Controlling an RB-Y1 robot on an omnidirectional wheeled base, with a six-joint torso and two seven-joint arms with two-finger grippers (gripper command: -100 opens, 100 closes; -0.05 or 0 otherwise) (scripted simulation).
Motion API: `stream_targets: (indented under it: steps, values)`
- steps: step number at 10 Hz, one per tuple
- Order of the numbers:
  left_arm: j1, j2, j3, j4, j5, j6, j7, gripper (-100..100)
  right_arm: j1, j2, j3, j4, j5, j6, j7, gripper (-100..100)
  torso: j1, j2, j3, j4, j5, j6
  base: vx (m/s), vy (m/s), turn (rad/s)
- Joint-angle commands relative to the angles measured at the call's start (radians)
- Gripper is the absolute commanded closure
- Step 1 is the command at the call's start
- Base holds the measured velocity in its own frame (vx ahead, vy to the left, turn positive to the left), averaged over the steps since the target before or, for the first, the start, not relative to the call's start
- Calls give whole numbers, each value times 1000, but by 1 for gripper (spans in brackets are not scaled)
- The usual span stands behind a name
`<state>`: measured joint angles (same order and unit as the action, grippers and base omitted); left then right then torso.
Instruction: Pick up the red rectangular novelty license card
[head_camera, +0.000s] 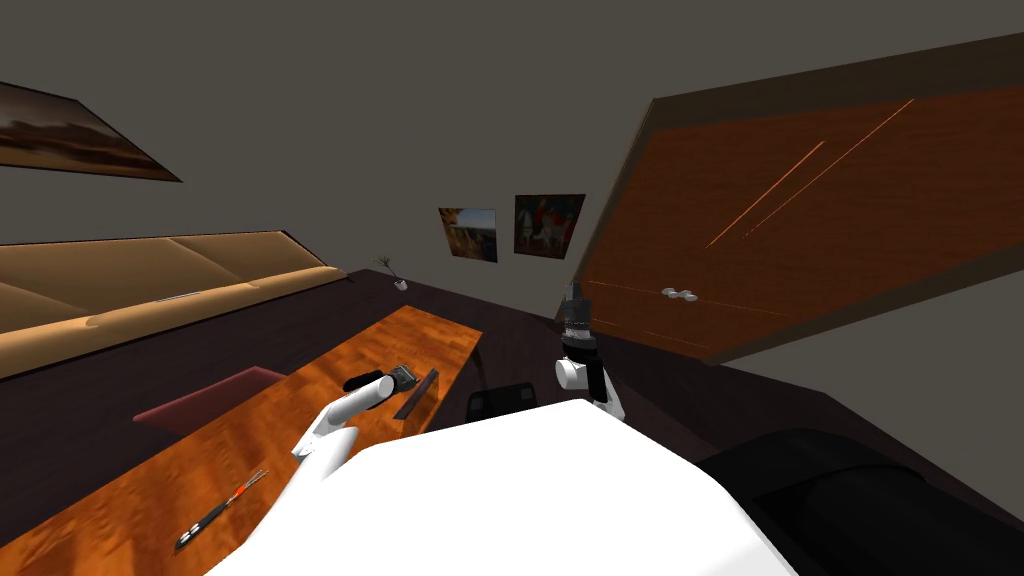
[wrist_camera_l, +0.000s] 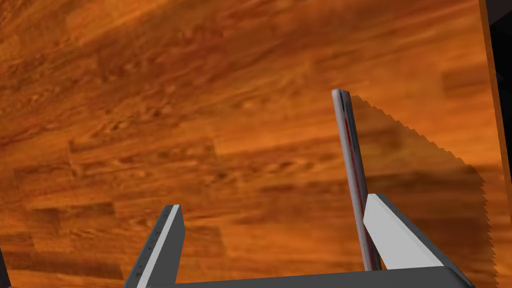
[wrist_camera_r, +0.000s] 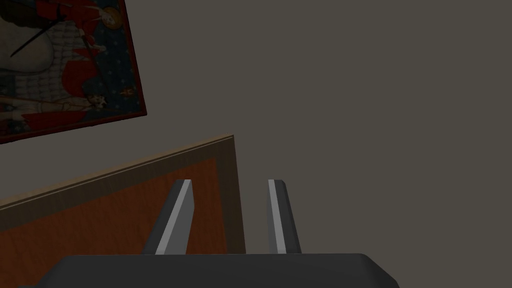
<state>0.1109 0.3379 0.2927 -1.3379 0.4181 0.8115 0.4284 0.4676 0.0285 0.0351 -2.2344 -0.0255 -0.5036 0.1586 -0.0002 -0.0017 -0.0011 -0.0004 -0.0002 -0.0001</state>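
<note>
The card (wrist_camera_l: 351, 165) stands on its long edge on the wooden table (wrist_camera_l: 200, 100), a thin grey slab with a red line along its rim. My left gripper (wrist_camera_l: 275, 202) is open around it. The card lies against the inner side of one finger (wrist_camera_l: 395, 235), and the other finger (wrist_camera_l: 162, 240) is well apart from it. From the head, the card (head_camera: 418, 393) is a dark upright strip near the table's (head_camera: 250, 440) edge, just beyond my left gripper (head_camera: 401, 378). My right gripper (wrist_camera_r: 230, 182) is raised beside my chest (head_camera: 573, 303), open and holding nothing.
A thin pen-like tool (head_camera: 222, 510) lies on the table near me. A maroon seat (head_camera: 210, 395) and a tan sofa (head_camera: 150, 285) stand beyond the table's far side. A wooden door (head_camera: 800, 220) with a handle (head_camera: 680, 294) is at my right.
</note>
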Motion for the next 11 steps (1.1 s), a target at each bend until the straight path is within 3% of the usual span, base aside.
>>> stream_targets:
  steps: [1, 2, 7, 11]
  values:
    - [-17, 13, 10, 46, 18, 50, 17, -100, 0, 0, 0, 0, 0, 0, 0, 0, 0, 0, 0, 0, 0, 0, 31, -5, -10]
    - [-17, 13, 10, 46, 18, 62, 17, -100, 0, 0, 0, 0, 0, 0, 0, 0, 0, 0, 0, 0, 0, 0, 26, -4, -3]
    - [-61, 58, 39, 176, 72, 212, 66, -100, 0, 0, 0, 0, 0, 0, 0, 0, 0, 0, 0, 0, 0, 0, 35, -4, -7]
    - [-84, 83, 54, 242, 101, 304, 92, -100, 0, 0, 0, 0, 0, 0, 0, 0, 0, 0, 0, 0, 0, 0, 28, -3, -4]
